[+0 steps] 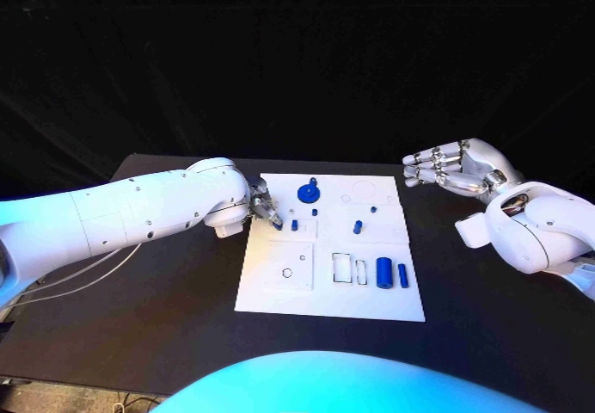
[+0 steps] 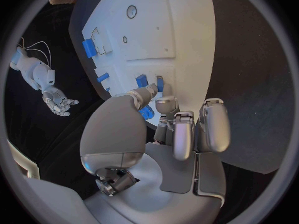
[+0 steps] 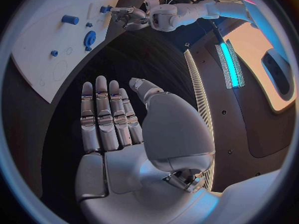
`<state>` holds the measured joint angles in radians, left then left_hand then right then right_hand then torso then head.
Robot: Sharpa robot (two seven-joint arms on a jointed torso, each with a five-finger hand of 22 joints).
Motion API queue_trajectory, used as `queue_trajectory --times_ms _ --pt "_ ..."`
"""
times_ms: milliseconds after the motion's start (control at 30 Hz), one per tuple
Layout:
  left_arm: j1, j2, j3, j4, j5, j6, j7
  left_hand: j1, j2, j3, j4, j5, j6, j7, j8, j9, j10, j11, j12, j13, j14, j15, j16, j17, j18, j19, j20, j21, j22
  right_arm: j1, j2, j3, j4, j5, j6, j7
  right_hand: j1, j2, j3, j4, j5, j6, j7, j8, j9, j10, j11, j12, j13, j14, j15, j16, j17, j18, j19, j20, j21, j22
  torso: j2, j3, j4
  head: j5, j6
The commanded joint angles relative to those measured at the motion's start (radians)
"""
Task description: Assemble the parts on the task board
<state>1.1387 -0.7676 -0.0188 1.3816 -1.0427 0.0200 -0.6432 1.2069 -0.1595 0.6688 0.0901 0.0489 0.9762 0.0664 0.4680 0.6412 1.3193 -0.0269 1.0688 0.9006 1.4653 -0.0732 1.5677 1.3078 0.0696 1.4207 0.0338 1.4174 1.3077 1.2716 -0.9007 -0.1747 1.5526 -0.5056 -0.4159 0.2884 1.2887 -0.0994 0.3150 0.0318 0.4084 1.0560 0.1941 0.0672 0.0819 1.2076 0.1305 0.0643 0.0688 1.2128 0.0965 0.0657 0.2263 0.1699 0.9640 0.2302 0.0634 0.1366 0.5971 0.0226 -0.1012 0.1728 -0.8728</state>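
Reaching in from its side of the black desk [image 1: 149, 327], the left hand [image 1: 266, 209] sits low at the left edge of the white task board [image 1: 279, 297], fingers bent down onto the plate. At the wrist camera its thumb and a finger [image 2: 167, 104] close toward a small blue part [image 2: 147, 113]; whether they truly pinch it I cannot tell, the piece being half hidden by the fingers.

Off to the other side, the right hand [image 1: 452, 169] hovers above the desk beyond the board's far right corner, well apart from it, palm down, fingers partly curled and close together, holding nothing.

On the board I count one blue gear-like disc [image 1: 309, 191] near the far edge, one large blue cylinder [image 1: 384, 273] with one slim blue bar [image 1: 403, 275] just beside it, one oblong blue peg [image 1: 357, 227], and a few tiny blue pieces too small to count surely.
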Motion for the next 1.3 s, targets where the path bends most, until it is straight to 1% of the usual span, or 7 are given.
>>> queue_trajectory --times_ms 33,267,467,633,867,1067,1300 --pt "-0.004 0.000 -0.002 0.003 -0.007 0.050 -0.011 0.009 -0.007 0.103 -0.099 0.003 0.024 -0.019 0.006 0.010 0.011 0.000 0.004 0.001 0.106 -0.007 0.003 0.263 -0.011 0.006 0.000 0.004 0.018 -0.001 0.001 0.000 0.001 -0.003 0.012 0.010 -0.003 -0.007 0.007 0.001 0.002 -0.009 -0.001 -0.002 -0.001 -0.006 0.000 0.007 -0.001 -0.006 0.001 -0.001 -0.001 0.016 -0.005 0.000 0.003 -0.001 0.000 -0.0008 0.0001 -0.001 0.000" --pt "-0.004 -0.002 -0.002 0.004 -0.011 0.055 -0.006 0.009 -0.014 0.106 -0.102 0.003 0.027 -0.020 0.008 0.012 0.016 -0.002 0.005 0.003 0.106 -0.008 0.003 0.263 -0.011 0.007 -0.001 0.006 0.021 -0.003 0.001 0.000 0.000 -0.003 0.012 0.010 -0.003 -0.007 0.007 0.001 0.002 -0.009 -0.001 -0.002 -0.001 -0.006 0.000 0.007 -0.001 -0.006 0.001 -0.001 -0.001 0.016 -0.005 0.000 0.003 -0.001 0.000 -0.0005 0.0006 -0.001 0.000" --pt "-0.004 0.000 -0.001 0.000 -0.014 0.058 -0.002 0.008 -0.017 0.107 -0.103 0.003 0.028 -0.021 0.008 0.013 0.017 -0.003 0.005 0.002 0.106 -0.008 0.003 0.263 -0.012 0.008 -0.002 0.007 0.022 -0.004 0.001 0.000 0.000 -0.003 0.012 0.011 -0.003 -0.007 0.007 0.001 0.002 -0.009 -0.001 -0.002 -0.001 -0.006 0.000 0.007 -0.001 -0.006 0.001 -0.001 -0.001 0.016 -0.005 0.000 0.003 -0.001 0.000 -0.0012 0.0010 -0.001 0.000" --pt "-0.003 0.007 -0.001 -0.008 -0.024 0.071 0.003 0.008 -0.020 0.109 -0.105 0.004 0.029 -0.021 0.009 0.014 0.018 -0.003 0.004 0.002 0.106 -0.009 0.003 0.263 -0.012 0.009 -0.002 0.008 0.024 -0.004 0.002 0.000 0.000 -0.003 0.012 0.011 -0.003 -0.007 0.007 0.001 0.002 -0.009 -0.001 -0.002 -0.001 -0.006 0.000 0.007 -0.001 -0.006 0.001 -0.001 -0.001 0.016 -0.005 0.000 0.003 -0.001 0.000 -0.0014 0.0000 -0.003 0.000" --pt "0.002 0.027 -0.001 -0.026 -0.044 0.125 -0.002 0.008 -0.022 0.110 -0.105 0.004 0.030 -0.022 0.009 0.015 0.019 -0.004 0.002 0.000 0.106 -0.009 0.003 0.263 -0.012 0.010 -0.003 0.009 0.025 -0.005 0.002 0.000 0.001 -0.003 0.011 0.011 -0.003 -0.007 0.007 0.001 0.002 -0.009 -0.001 -0.002 -0.001 -0.006 0.000 0.007 -0.001 -0.006 0.001 -0.001 -0.001 0.016 -0.005 0.000 0.003 -0.001 0.001 0.0001 -0.0015 -0.003 0.000" --pt "0.007 0.046 -0.001 -0.045 -0.057 0.181 -0.022 0.005 -0.021 0.111 -0.104 0.003 0.031 -0.022 0.009 0.016 0.020 -0.004 0.002 -0.001 0.106 -0.009 0.003 0.263 -0.012 0.010 -0.003 0.009 0.025 -0.005 0.002 0.000 0.002 -0.003 0.011 0.011 -0.003 -0.007 0.007 0.001 0.002 -0.009 -0.001 -0.002 -0.001 -0.006 0.000 0.007 -0.001 -0.006 0.001 -0.001 -0.001 0.016 -0.005 0.000 0.003 -0.001 0.000 0.0005 -0.0006 -0.005 0.000" --pt "0.011 0.059 -0.001 -0.057 -0.059 0.209 -0.038 -0.022 -0.019 0.104 -0.089 0.003 0.043 -0.031 0.015 0.024 0.040 -0.009 0.018 0.020 0.106 -0.013 0.003 0.263 -0.015 0.016 -0.005 0.015 0.036 -0.005 0.002 0.000 0.001 -0.003 0.011 0.010 -0.005 -0.008 0.008 0.001 0.004 -0.009 0.000 -0.002 -0.001 -0.007 0.001 0.007 -0.002 -0.006 0.002 -0.001 -0.003 0.016 -0.005 0.000 0.003 -0.004 0.000 0.0006 -0.0002 -0.008 0.000"
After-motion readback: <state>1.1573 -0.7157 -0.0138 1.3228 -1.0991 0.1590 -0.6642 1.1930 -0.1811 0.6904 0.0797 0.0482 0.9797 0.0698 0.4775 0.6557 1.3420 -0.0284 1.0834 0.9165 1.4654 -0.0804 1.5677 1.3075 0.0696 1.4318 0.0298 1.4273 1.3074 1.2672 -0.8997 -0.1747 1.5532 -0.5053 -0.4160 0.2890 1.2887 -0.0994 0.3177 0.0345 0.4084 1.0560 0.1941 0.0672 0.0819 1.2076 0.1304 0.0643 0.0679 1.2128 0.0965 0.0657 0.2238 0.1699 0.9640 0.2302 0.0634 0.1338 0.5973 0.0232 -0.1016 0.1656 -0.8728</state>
